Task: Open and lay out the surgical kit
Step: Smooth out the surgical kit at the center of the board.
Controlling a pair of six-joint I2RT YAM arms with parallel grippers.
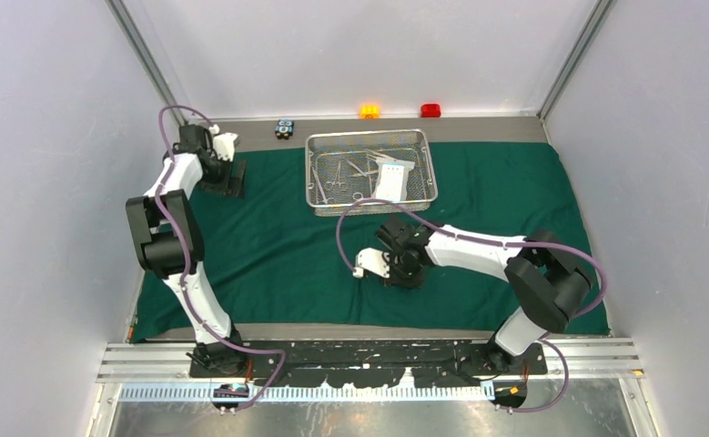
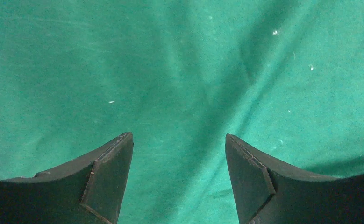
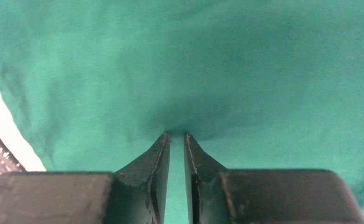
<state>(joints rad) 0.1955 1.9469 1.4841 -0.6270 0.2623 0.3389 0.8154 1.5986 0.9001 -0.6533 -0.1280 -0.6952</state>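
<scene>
My right end effector [image 3: 176,135] stands with its tips pressed down into the dark green cloth wrap [image 1: 268,246]. Its jaws are almost together, with only a narrow slit between them. The cloth makes a small pucker just at the tips (this looks to me like a pinch). I cannot tell whether a fold is really caught there. I judge that the reason for this pose is to take the cloth and pull it flatter, because the wrap lies open over the surface, with soft wrinkles in it.

My left end effector [image 2: 178,137] hovers low over the cloth with its jaws wide apart and nothing between them. Under it I see only bare green fabric.

The wire-mesh tray [image 1: 369,136] rests on the cloth ahead of my right end effector, well apart from it, and off to the right of my left one. Inside it lie the steel instruments [image 1: 339,177], and beside them the white-blue packet [image 1: 392,177]. Nothing is laid out of the tray yet, so I think the unpacking comes after the cloth is smooth.
</scene>
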